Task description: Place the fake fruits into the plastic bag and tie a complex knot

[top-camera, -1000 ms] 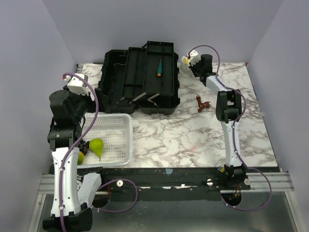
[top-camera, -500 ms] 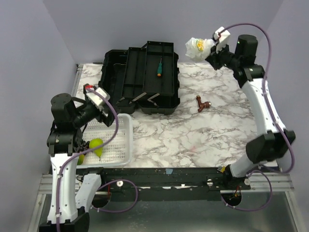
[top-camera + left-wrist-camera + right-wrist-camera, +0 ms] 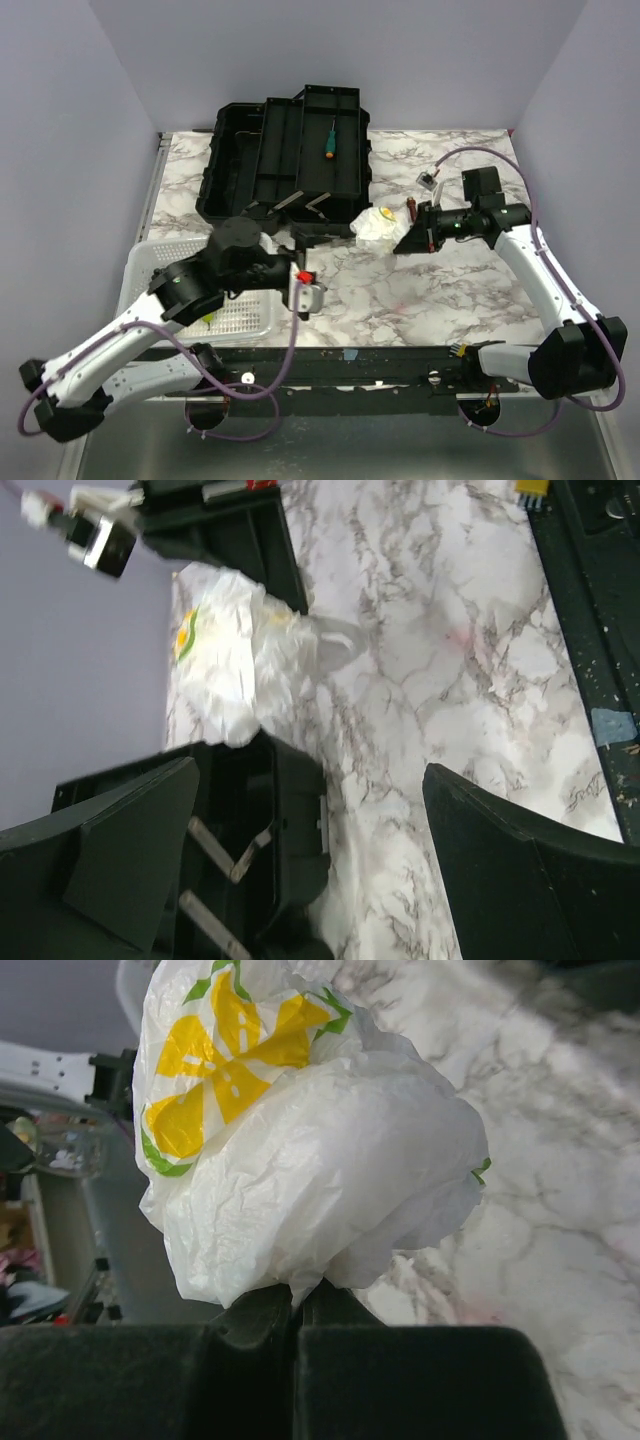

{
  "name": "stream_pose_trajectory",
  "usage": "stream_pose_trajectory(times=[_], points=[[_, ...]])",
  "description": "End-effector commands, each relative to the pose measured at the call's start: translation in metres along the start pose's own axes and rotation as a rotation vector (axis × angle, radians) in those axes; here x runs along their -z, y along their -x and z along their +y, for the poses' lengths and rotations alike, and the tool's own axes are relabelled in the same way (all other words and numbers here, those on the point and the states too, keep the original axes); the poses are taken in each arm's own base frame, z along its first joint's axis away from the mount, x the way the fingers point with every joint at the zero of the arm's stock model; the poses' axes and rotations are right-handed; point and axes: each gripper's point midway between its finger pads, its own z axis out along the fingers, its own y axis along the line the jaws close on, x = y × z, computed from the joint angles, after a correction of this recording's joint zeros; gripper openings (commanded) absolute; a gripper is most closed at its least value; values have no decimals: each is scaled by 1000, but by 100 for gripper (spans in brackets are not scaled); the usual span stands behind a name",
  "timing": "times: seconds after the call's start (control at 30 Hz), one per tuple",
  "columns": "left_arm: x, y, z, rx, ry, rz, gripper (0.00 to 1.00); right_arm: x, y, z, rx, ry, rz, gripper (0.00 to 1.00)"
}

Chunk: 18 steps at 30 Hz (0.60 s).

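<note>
The plastic bag (image 3: pixel 376 224) is a crumpled white ball with a yellow-green print, well above the marble table in front of the toolbox. My right gripper (image 3: pixel 403 240) is shut on its bunched edge; in the right wrist view the bag (image 3: pixel 300 1150) fills the frame above the closed fingers (image 3: pixel 255 1335). My left gripper (image 3: pixel 298 262) is open and empty, high over the table left of the bag. In the left wrist view the bag (image 3: pixel 240 660) lies beyond the wide-spread fingers (image 3: pixel 130 850). The fake fruits are almost hidden under my left arm in the basket. No knot shows.
An open black toolbox (image 3: pixel 290 160) stands at the back with a green-handled screwdriver (image 3: pixel 329 140) in it; its front corner (image 3: pixel 275 820) sits between my left fingers. A white perforated basket (image 3: pixel 245 315) is at the front left. A small red-brown object (image 3: pixel 412 207) lies by the right gripper.
My right arm swung down from high at the back and brought the bag forward, still well above the table, in front of the toolbox. My left arm swung from above the basket out rightward over the table.
</note>
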Motion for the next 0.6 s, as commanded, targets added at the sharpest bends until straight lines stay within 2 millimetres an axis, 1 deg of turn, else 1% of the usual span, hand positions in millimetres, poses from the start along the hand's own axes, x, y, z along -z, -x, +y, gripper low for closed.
stream_pose_trajectory(times=[0.0, 0.07, 0.13, 0.2, 0.27, 0.3, 0.37, 0.4, 0.43, 0.47, 0.5, 0.53, 0.57], points=[[-50, 15, 14, -60, 43, 60, 98, -12, -23, 42, -89, 200, 80, 1], [-69, 19, 15, -54, 41, 66, 98, -18, -27, 49, -73, 229, 111, 1], [-86, 18, 13, -52, 38, 77, 98, -23, -30, 54, -60, 252, 139, 1], [-101, 7, 5, -50, 9, 121, 98, -27, -33, 60, -33, 274, 164, 1], [-110, -8, 1, -46, 12, 176, 98, -29, -35, 67, 4, 291, 182, 1], [-112, -16, 1, -40, 20, 205, 96, -28, -36, 68, 23, 290, 188, 1], [-109, -27, 0, -17, 27, 234, 82, -28, -40, 66, 45, 273, 205, 1], [-103, -29, -1, 9, 14, 232, 62, -27, -44, 64, 44, 263, 217, 1], [-99, -32, -2, 48, 12, 229, 36, -26, -47, 63, 49, 262, 230, 1], [-92, -36, 1, 100, 36, 235, 13, -24, -51, 62, 47, 258, 249, 1], [-85, -38, 2, 147, 40, 230, 0, -23, -57, 60, 47, 252, 269, 1], [-75, -38, 4, 216, 34, 213, 0, -23, -59, 55, 61, 230, 280, 1], [-63, -37, 10, 291, 50, 180, 0, -22, -59, 47, 65, 179, 288, 1]])
